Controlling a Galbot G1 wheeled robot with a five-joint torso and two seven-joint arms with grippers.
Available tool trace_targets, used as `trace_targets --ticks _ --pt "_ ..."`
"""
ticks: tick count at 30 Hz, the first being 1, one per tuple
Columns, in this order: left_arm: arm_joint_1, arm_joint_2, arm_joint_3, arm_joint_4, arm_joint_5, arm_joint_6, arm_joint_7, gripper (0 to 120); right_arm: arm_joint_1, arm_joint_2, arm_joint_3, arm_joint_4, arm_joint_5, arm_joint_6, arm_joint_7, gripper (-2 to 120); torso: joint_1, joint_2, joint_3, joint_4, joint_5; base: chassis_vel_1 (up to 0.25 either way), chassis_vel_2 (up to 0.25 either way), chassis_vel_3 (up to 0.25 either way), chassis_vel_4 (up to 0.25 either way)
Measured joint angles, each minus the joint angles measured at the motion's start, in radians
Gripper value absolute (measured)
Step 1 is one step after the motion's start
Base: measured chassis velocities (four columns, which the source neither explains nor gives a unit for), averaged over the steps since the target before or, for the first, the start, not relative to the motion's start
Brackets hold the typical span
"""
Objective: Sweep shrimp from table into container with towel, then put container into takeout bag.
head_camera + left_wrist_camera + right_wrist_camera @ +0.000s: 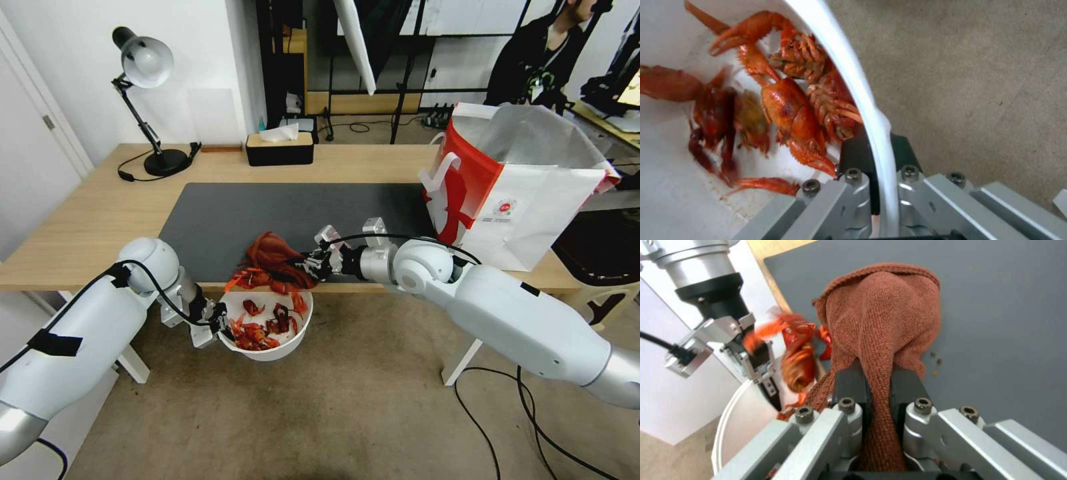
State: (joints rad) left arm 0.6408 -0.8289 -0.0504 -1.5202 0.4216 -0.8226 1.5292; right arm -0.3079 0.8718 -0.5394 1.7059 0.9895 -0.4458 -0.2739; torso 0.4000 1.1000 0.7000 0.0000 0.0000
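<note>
Held just below the table's (80, 220) near edge, the container (283, 348) hangs from the left gripper (215, 325), fingers pinching its rim. Shrimp (257, 333) lie inside; more sit at the edge beside the towel (273, 257), clamped in the right gripper (313, 261). A hard push could fling shells past the rim, and the added weight could tip the container. Far right stands the takeout bag (527, 200).
</note>
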Motion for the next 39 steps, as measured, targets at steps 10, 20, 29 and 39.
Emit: trace_targets --ticks 10,20,29,39 --pt "0.009 -0.004 -0.006 0.000 0.003 0.000 0.000 0 -0.018 -0.025 -0.004 0.038 0.000 -0.002 -0.010 4 0.000 0.000 0.000 0.0000 0.0000 0.000 0.000 0.000 0.000" --pt "0.027 -0.004 -0.015 -0.010 0.006 0.000 0.000 0 -0.069 -0.049 0.042 0.092 0.005 0.008 -0.016 4 0.000 0.000 0.000 0.0001 0.0000 0.000 0.000 0.000 0.000" --pt "0.039 0.006 -0.024 -0.020 0.006 0.000 0.000 0 -0.143 -0.067 0.143 0.134 0.026 0.031 -0.010 4 0.000 0.000 0.000 -0.0001 0.0001 0.000 0.000 0.000 0.000" --pt "0.088 0.010 -0.045 -0.037 0.010 0.000 0.000 0 -0.189 0.006 0.313 0.061 0.074 0.081 0.095 4 0.000 0.000 0.000 -0.0001 -0.0001 0.000 0.000 0.000 0.000"
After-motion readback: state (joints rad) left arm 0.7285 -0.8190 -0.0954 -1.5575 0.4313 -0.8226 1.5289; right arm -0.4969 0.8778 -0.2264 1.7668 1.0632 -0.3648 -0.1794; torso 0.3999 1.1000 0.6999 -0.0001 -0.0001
